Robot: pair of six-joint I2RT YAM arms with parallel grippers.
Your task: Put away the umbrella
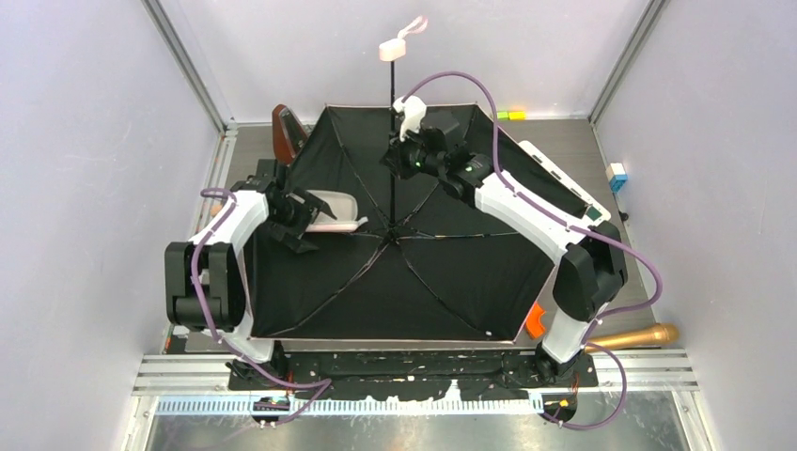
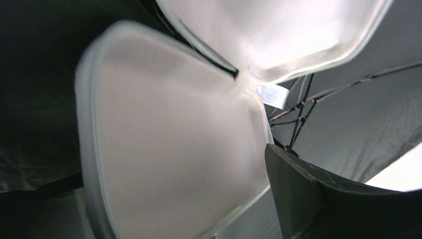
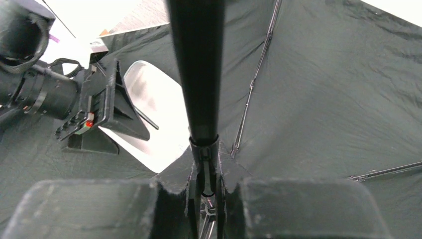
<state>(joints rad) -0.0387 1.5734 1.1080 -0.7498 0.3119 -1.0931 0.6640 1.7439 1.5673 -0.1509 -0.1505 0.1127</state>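
The walled-in table [image 1: 564, 132] is covered by an open black fabric umbrella [image 1: 423, 272], its shaft [image 3: 199, 74] clamped in the right gripper [image 3: 204, 186]. The left gripper [image 1: 310, 224] is spread beside a white foam clamshell [image 1: 336, 209].

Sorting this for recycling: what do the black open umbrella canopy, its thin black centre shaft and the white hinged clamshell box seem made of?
Black umbrella canopy: apparently thin woven fabric, matte, creasing between the ribs. Thin black centre shaft: smooth rigid tube, probably coated metal, possibly plastic. White hinged clamshell box: likely thin plastic or foam; matte, faintly translucent, with a moulded rim.
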